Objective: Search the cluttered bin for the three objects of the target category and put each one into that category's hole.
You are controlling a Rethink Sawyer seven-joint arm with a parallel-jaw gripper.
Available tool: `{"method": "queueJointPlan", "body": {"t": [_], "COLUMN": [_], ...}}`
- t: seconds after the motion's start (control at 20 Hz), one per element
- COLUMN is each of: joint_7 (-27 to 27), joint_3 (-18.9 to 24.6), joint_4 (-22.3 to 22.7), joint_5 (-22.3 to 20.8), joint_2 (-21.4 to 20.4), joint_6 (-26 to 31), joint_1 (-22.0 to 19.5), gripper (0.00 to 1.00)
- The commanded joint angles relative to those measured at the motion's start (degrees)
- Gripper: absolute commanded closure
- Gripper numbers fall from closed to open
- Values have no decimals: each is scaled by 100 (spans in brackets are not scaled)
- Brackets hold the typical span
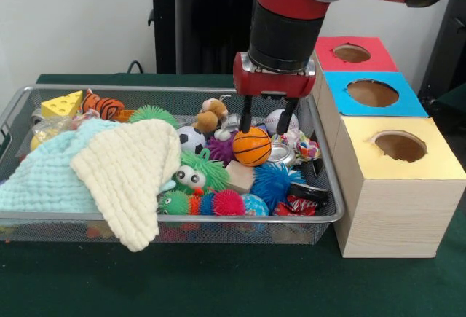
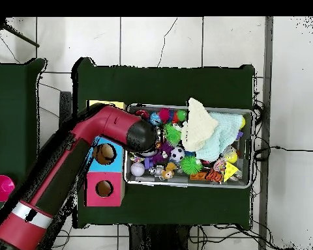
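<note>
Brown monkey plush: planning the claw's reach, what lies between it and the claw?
In the front view, a small silver toy separates the open claw, above the basketball toy, from the brown monkey plush beside it.

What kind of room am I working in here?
Probably a robotics lab or test room, not a home: a table under green cloth, a wire bin of jumbled toys beside boxes with coloured holes, pale floor tiles, and loose cables.
</note>
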Motion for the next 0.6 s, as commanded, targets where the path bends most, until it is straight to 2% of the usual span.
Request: {"method": "queueJointPlan", "body": {"t": [0.05,0.25,0.4,0.6], "joint_7": [1361,1108,982,713], "joint_3": [336,439,570,653], "joint_4": [682,1046,1326,1493], "joint_5": [35,162,219,236], "joint_2": [-35,-56,-106,-92], "joint_6": [-566,-240,-229,-64], "joint_1": [-151,-33,21,37], "gripper": [0,0,0,0]}}
